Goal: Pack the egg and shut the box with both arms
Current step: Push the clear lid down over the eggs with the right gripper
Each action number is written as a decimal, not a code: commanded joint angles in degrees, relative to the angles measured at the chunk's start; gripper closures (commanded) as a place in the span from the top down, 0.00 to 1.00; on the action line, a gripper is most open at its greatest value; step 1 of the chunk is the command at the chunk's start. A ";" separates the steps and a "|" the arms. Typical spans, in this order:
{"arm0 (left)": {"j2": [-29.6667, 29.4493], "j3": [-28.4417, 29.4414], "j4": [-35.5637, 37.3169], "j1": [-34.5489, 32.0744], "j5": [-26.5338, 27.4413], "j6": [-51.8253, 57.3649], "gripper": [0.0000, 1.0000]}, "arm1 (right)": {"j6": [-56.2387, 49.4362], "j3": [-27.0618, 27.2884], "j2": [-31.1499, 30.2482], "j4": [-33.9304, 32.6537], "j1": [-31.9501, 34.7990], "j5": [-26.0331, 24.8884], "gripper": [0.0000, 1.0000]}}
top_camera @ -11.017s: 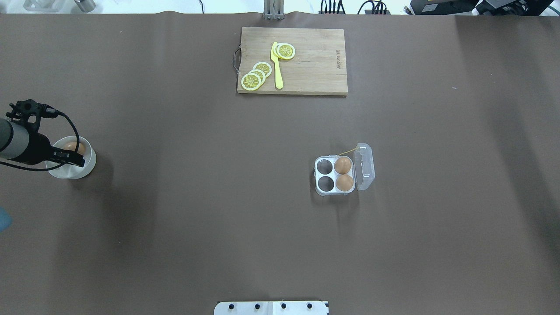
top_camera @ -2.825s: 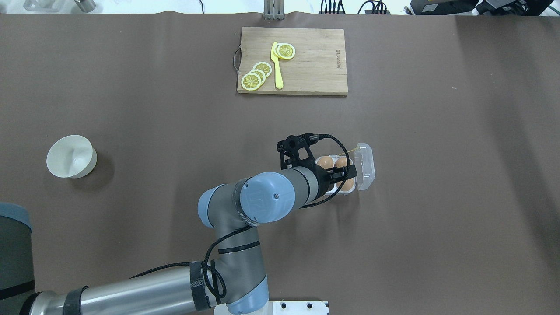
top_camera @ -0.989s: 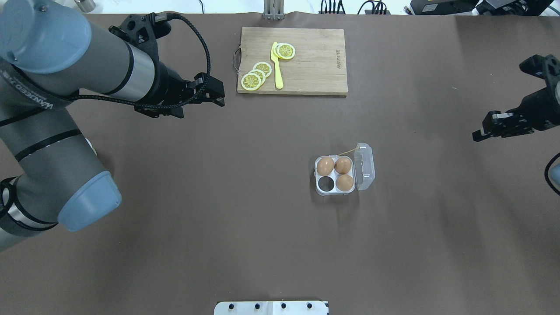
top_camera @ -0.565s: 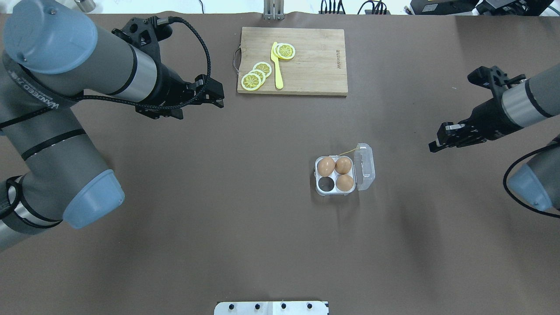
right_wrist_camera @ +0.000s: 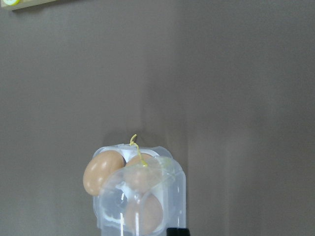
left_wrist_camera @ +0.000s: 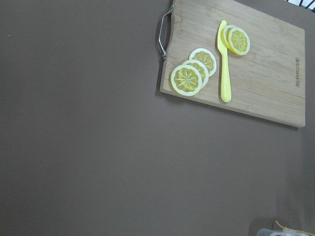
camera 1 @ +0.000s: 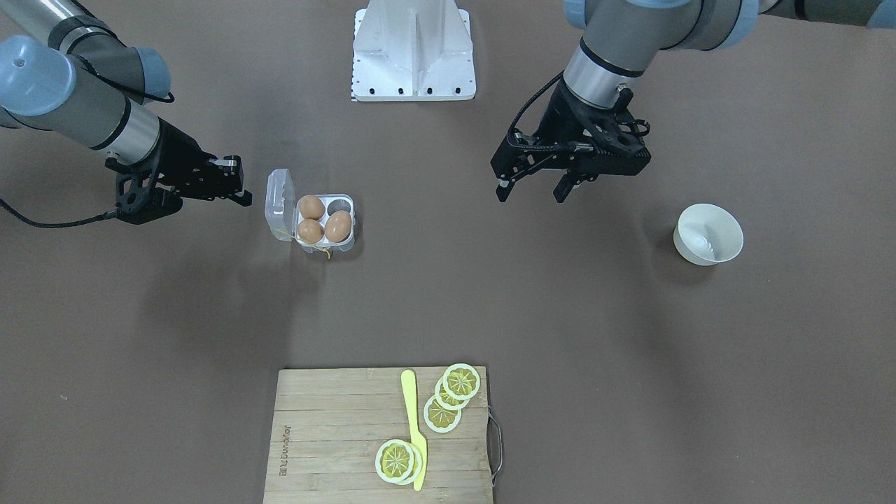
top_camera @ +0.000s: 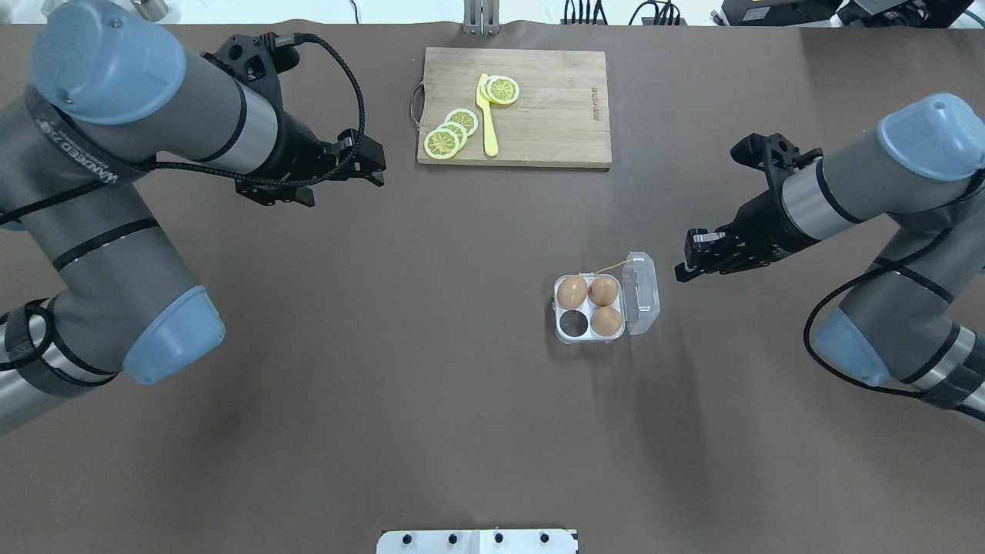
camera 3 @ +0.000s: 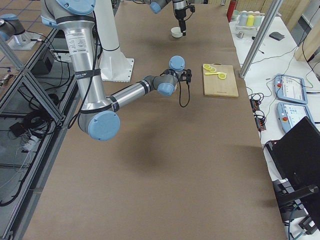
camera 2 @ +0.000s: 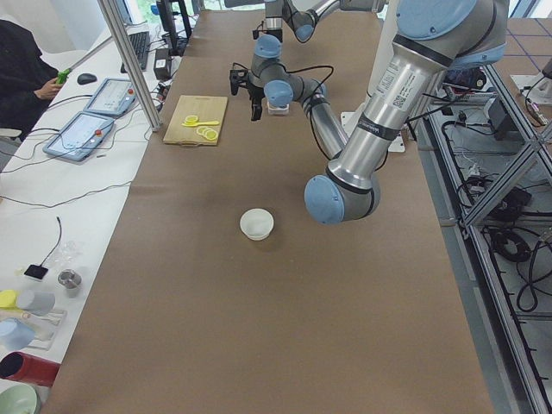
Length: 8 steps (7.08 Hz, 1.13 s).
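Find the egg [top_camera: 572, 292] in the box [top_camera: 571, 325], lid [top_camera: 642, 292] open. See the right gripper [top_camera: 687, 256] just beside that lid, shut, empty; the left gripper [top_camera: 375, 163] far from the box, spread wide, empty. Push crooked and risk sliding the box.

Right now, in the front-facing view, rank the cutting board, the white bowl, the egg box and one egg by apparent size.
1. cutting board: largest, though the frame's edge cuts it off.
2. box, with its lid open.
3. white bowl: slightly smaller than the box.
4. egg: smallest.
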 commanded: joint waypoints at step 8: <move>2.01 0.85 -1.66 -0.41 -0.09 -0.02 0.98 | 7.37 -1.40 8.98 -6.95 -7.44 -6.46 0.00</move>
